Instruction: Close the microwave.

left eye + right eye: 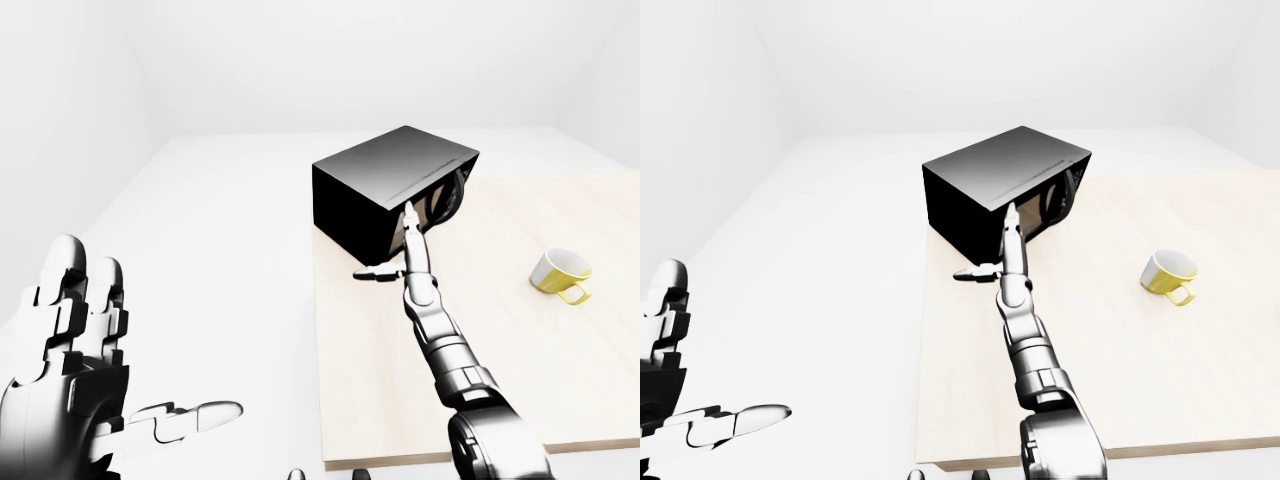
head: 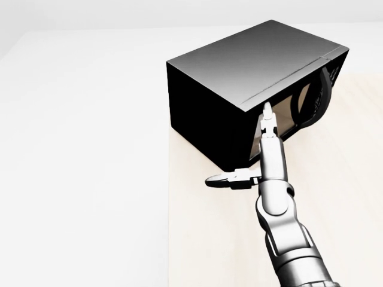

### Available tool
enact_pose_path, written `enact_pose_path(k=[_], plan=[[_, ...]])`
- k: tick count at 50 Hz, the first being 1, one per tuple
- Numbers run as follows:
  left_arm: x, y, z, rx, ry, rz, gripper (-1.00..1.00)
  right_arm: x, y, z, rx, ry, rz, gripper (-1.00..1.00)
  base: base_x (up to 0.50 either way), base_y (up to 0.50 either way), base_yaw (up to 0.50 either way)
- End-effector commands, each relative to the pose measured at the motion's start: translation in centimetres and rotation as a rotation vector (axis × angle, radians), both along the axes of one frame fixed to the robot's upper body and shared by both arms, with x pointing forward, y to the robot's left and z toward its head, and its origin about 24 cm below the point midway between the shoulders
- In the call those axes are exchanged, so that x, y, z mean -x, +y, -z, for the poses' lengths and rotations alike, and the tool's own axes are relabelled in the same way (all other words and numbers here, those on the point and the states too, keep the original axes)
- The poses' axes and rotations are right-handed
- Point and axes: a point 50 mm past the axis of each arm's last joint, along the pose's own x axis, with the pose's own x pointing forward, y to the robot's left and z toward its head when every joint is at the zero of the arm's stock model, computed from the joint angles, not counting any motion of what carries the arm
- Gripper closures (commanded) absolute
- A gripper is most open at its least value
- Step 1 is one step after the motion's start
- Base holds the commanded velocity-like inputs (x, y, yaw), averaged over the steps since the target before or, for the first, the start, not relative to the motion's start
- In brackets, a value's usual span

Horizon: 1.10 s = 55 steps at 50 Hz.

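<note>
- Microwave sits at the table's upper left corner; its door looks nearly or fully shut.
- Right hand, fingers spread, fingertip against the door's hinge-side edge; final press may remain.
- Left hand open, idle, well apart.
</note>
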Motion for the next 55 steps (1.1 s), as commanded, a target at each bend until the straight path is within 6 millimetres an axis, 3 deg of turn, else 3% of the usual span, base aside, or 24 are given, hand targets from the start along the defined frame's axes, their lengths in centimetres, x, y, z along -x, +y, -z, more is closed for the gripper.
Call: enact_pose_path(k=[1, 15, 25, 31, 35, 36, 41, 50, 55], plan=[[0.0, 0.1, 0.0, 0.001, 0.0, -0.001, -1.0, -1.0, -0.2, 0.1, -0.02, 0.046, 0.015, -1.0, 0.0, 0.0, 0.0], [0.0, 0.2, -0.1, -0.003, 0.004, -0.004, -1.0, -1.7, 0.5, -1.0, -0.028, 0.023, -0.001, -1.0, 0.0, 0.0, 0.0], [0.1, 0.2, 0.0, -0.006, 0.01, -0.006, -1.0, -0.6, 0.3, -1.6, -0.039, -0.05, -0.011, -1.0, 0.0, 0.0, 0.0], [0.0, 0.2, -0.1, -0.001, 0.0, -0.004, -1.0, 3.8, 0.3, -3.0, -0.038, -0.135, -0.038, -1.0, 0.0, 0.0, 0.0], [0.0, 0.3, -0.1, -0.002, 0.005, -0.009, -1.0, 7.4, 0.2, -4.0, -0.017, -0.195, -0.051, -1.0, 0.0, 0.0, 0.0], [0.0, 0.3, -0.2, -0.002, 0.003, -0.009, -1.0, 9.2, 0.2, -4.7, -0.007, -0.233, -0.062, -1.0, 0.0, 0.0, 0.0], [0.0, 0.4, -0.1, -0.002, 0.006, -0.011, -1.0, 13.2, -0.3, -5.5, -0.017, -0.272, -0.069, -1.0, 0.0, 0.0, 0.0], [0.0, 0.5, -0.2, 0.003, -0.002, -0.012, -1.0, 17.8, -0.9, -5.3, -0.053, -0.23, -0.061, -1.0, 0.0, 0.0, 0.0], [0.1, 0.7, -0.3, 0.006, 0.006, -0.017, -1.0, 18.6, -1.2, -6.1, -0.037, -0.251, -0.043, -1.0, 0.0, 0.0, 0.0]])
